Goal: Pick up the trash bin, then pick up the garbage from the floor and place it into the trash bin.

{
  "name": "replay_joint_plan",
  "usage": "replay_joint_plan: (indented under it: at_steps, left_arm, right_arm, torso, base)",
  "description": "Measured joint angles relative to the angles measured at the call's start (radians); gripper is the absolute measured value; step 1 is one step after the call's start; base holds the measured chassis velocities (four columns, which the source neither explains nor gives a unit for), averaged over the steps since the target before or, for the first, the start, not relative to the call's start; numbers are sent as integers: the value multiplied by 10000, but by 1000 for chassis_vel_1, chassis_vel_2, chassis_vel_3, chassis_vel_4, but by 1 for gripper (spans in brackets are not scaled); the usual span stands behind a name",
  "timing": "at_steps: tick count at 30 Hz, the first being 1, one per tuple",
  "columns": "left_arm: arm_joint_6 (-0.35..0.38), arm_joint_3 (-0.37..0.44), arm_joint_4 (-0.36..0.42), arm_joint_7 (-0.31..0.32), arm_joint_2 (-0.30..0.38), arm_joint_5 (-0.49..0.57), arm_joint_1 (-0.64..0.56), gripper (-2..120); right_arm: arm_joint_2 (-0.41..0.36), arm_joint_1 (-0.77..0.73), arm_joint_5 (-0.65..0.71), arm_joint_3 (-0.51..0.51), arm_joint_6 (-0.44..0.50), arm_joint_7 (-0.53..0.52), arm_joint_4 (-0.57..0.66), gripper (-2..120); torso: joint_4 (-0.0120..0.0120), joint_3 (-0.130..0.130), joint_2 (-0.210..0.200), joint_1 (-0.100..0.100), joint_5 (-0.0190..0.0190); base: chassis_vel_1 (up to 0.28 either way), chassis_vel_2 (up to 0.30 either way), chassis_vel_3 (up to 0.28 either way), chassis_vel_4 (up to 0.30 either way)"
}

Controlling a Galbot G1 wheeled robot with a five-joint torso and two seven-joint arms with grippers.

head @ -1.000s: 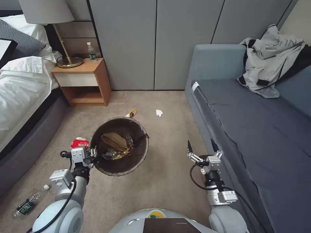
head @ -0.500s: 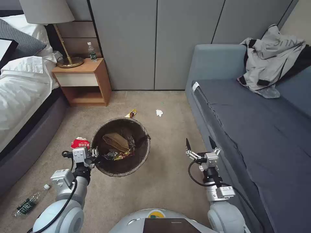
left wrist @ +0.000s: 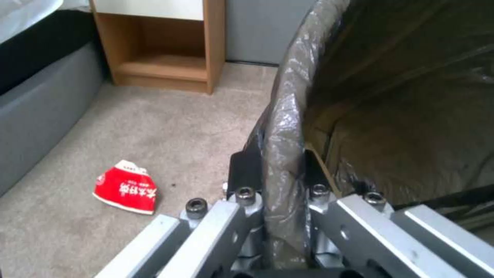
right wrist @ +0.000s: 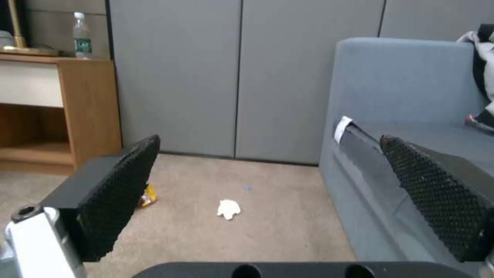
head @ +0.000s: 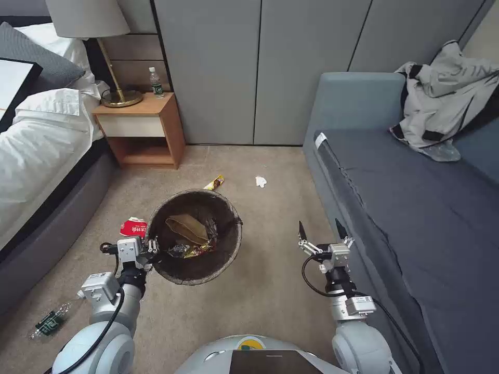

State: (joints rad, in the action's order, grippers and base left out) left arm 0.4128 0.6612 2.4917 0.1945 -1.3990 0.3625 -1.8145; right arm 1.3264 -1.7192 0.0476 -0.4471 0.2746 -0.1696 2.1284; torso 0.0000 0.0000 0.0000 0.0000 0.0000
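The left hand (head: pixel 152 248) is clamping the near-left rim of the trash bin (head: pixel 195 236); the left wrist view is showing one finger (left wrist: pixel 242 173) outside and one inside the bag-lined wall, pressed tight on it. The bin seems to be hanging off the carpet in that grip, out in the open floor between the bed (head: pixel 36 156) and the sofa (head: pixel 416 208), though whether its base is fully clear of the floor cannot be told. Inside it, tan paper and some wrappers are lying at the bottom.

The right hand (head: pixel 322 232) is hovering beside the sofa's front edge, spread wide with nothing between its fingers (right wrist: pixel 121 193).

So the bin step looks done, and the collecting step is under way. Litter is lying about on the floor: a crushed red cup (head: pixel 133 227) just beside the bin's left side, a yellow wrapper (head: pixel 214 183) and a white tissue scrap (head: pixel 261 181) further out toward the cupboard doors (head: pixel 260 72), and a small bottle (head: pixel 50 322) at the near left by the bed's edge.

As a judgement, the next move is calling for the base to turn left, with the free right hand still held up open, while the left is keeping the bin level and within reach for the drop.
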Motion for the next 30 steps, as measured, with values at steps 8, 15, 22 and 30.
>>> replay_joint_plan:
  at_steps: [8, 15, 22, 30]
  left_arm:
    - [-3, -6, 2, -5, 7, -8, -4, 2]
    - [-5, -6, 2, -5, 7, -8, 10, 2]
    - [-15, 9, -36, -4, 21, -2, 39, 2]
    - [-31, 11, -61, -2, 34, 4, 59, 2]
  right_arm:
    - [-44, 36, 8, 20, -111, -127, 5, 100]
    - [-44, 96, 12, 42, -157, -157, 3, 100]
    - [-61, 168, 27, 49, -212, -204, -18, 100]
    - [-45, 180, 36, 58, -241, -220, -36, 100]
  torso:
    - [-1, 0, 0, 0, 0]
    - [-2, 0, 0, 0, 0]
    - [0, 0, 0, 0, 0]
    - [-1, 0, 0, 0, -1]
  base:
    - [0, 0, 0, 0]
    - [0, 0, 0, 0]
    - [18, 26, 18, 16]
    - [0, 0, 0, 0]
